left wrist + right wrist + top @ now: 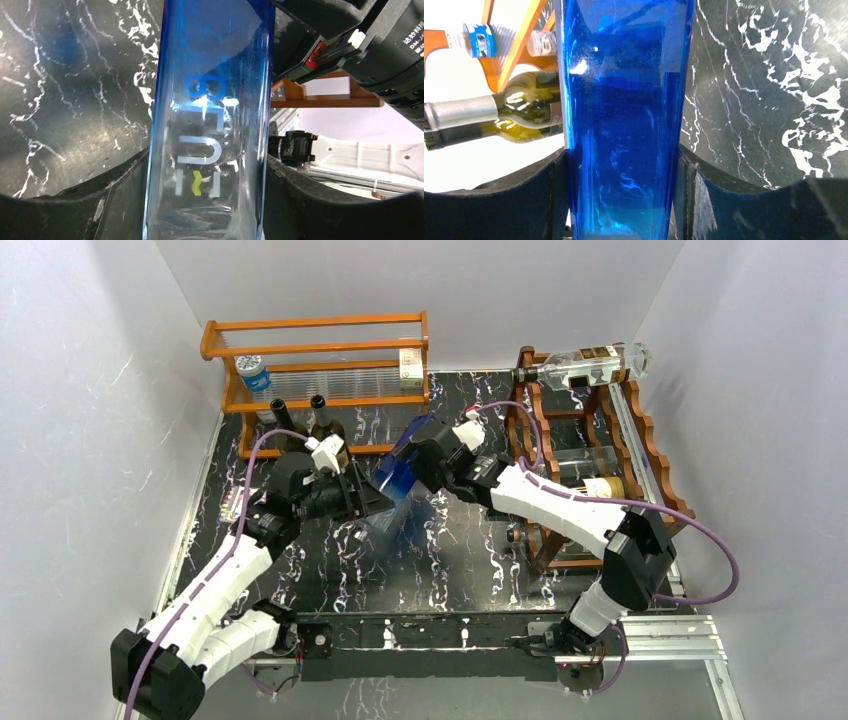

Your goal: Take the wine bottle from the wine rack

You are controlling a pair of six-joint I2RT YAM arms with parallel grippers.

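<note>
Both hands on it! The right gripper (pixel 624 197), half-open, clamps the blue wine bottle (pixel 624 100). Just beside it, the left gripper (pixel 205 200) presses both sides of the glass. The wine rack (pixel 668 475) sits well behind the right gripper. Looks like a handover: next, the right lets go.

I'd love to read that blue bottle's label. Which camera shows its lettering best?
The left wrist view: the blue bottle fills the frame, its pale lettering facing the camera. The right wrist view shows only plain blue glass; the top view shows it small, lettering unreadable.
</note>
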